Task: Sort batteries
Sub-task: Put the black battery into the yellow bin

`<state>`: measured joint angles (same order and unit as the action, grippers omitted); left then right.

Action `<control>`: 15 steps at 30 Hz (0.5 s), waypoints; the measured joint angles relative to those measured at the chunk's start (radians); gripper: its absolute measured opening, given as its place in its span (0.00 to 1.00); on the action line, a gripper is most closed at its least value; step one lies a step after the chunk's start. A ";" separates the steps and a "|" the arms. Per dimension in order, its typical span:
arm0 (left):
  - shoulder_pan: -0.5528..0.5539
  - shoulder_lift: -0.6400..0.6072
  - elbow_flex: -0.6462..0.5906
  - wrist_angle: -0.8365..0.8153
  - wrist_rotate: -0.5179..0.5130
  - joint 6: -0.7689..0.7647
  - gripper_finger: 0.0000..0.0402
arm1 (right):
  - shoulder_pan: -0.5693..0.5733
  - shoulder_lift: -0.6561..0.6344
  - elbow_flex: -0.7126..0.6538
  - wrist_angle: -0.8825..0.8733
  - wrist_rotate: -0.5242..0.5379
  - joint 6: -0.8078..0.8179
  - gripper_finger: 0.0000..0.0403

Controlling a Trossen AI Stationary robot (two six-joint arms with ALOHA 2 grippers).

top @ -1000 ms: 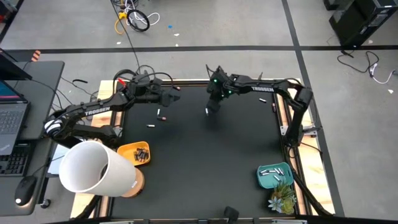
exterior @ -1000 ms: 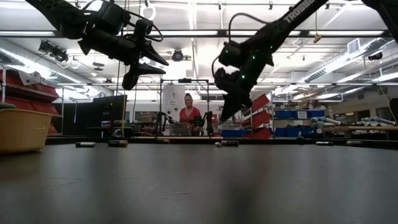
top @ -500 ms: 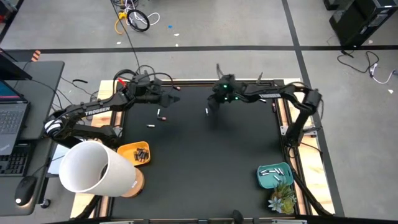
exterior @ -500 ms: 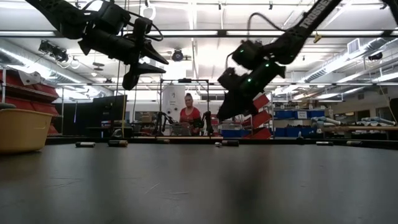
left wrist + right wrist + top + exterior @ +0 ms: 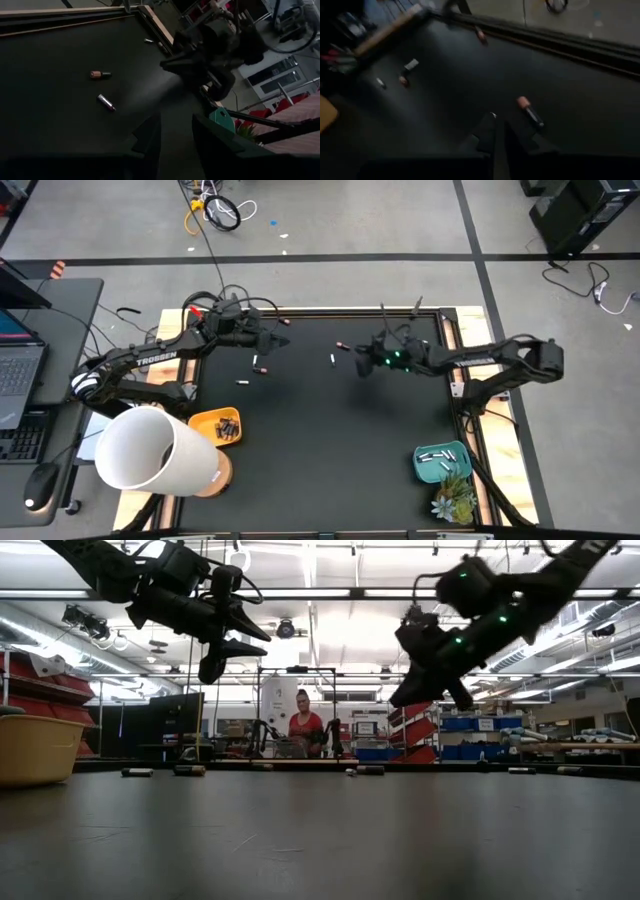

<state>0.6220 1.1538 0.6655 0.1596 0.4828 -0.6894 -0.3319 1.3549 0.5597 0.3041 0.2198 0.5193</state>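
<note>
Your left gripper (image 5: 277, 341) hangs above the tabletop (image 5: 330, 450) near its far-left corner, fingers (image 5: 150, 135) parted. Your right gripper (image 5: 362, 365) is raised above the tabletop's far centre, arm stretched low, fingers (image 5: 487, 131) nearly together.

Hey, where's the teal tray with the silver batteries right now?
In the high view the teal tray sits at the table's near right corner, just above a small green plant, far from both grippers.
</note>
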 joint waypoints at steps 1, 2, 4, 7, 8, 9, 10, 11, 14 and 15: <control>0.000 0.000 0.000 0.000 0.000 0.000 0.31 | 0.008 -0.001 -0.029 0.062 0.006 -0.008 0.07; 0.000 0.000 0.000 0.000 0.000 0.000 0.31 | 0.013 0.004 -0.056 0.109 0.014 -0.027 0.07; 0.000 0.000 0.000 0.001 0.000 -0.001 0.31 | 0.017 0.035 -0.101 0.170 0.035 -0.067 0.07; 0.000 0.000 0.000 0.005 -0.013 -0.019 0.31 | -0.002 0.096 -0.139 0.203 0.075 -0.083 0.07; 0.000 0.000 0.000 0.005 -0.020 -0.023 0.31 | -0.019 0.117 -0.141 0.218 0.068 -0.089 0.07; -0.001 0.000 0.000 0.003 -0.029 -0.029 0.31 | -0.037 0.135 -0.141 0.234 0.030 -0.104 0.07; -0.001 0.000 0.000 0.003 -0.041 -0.045 0.31 | -0.054 0.153 -0.134 0.243 -0.022 -0.129 0.08; -0.001 0.000 0.000 0.005 -0.048 -0.059 0.31 | -0.065 0.172 -0.117 0.248 -0.074 -0.163 0.09; -0.001 0.000 0.000 0.007 -0.060 -0.081 0.31 | -0.078 0.224 -0.053 0.232 -0.168 -0.267 0.15; -0.001 0.000 0.000 0.005 -0.060 -0.081 0.31 | -0.078 0.245 -0.033 0.218 -0.168 -0.288 0.18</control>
<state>0.6209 1.1538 0.6655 0.1643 0.4229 -0.7707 -0.4095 1.5997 0.5271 0.5218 0.0513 0.2313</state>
